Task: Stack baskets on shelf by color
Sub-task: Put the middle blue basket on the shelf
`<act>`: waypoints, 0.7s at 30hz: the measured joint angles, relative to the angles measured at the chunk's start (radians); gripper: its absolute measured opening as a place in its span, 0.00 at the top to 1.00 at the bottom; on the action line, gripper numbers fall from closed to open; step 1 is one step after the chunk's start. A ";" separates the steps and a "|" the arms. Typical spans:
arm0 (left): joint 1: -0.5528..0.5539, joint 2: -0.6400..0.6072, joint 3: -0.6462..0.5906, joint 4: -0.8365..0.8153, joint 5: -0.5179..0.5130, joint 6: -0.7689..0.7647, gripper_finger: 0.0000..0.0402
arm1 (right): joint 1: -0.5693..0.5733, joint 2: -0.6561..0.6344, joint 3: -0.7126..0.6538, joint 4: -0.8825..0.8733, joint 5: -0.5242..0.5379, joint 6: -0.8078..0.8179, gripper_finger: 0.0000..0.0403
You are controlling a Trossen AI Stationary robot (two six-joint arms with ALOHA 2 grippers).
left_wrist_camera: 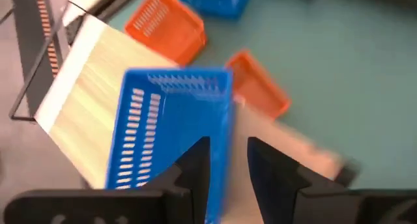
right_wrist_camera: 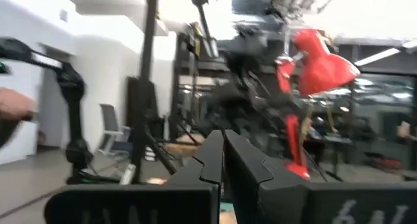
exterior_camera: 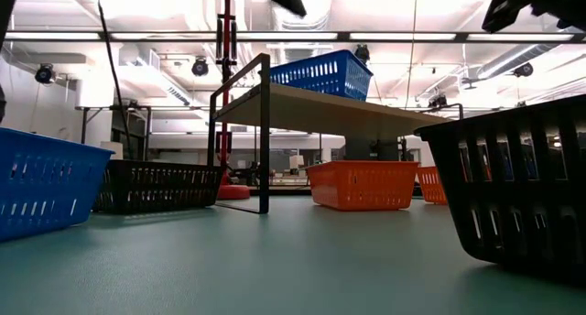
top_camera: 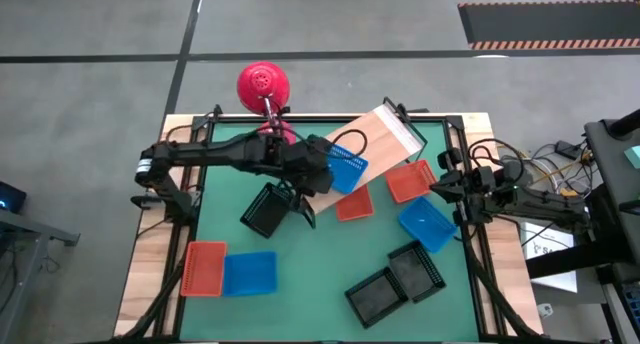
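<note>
The left pincer (left_wrist_camera: 228,165) is part open just above the blue basket (left_wrist_camera: 172,129), which sits on the wooden shelf (top_camera: 375,139); it looks light, bendy and easy to tip, while the right pincer (right_wrist_camera: 223,152) waits pressed together at the table's (top_camera: 300,284) right edge.

One basket (top_camera: 347,169) atop the shelf (top_camera: 385,134), others seemingly scattered around it
</note>
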 joint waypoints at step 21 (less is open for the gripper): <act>-0.493 -0.280 -0.743 1.120 -0.190 0.051 0.94 | 0.065 0.469 0.190 -0.066 0.067 -0.108 0.98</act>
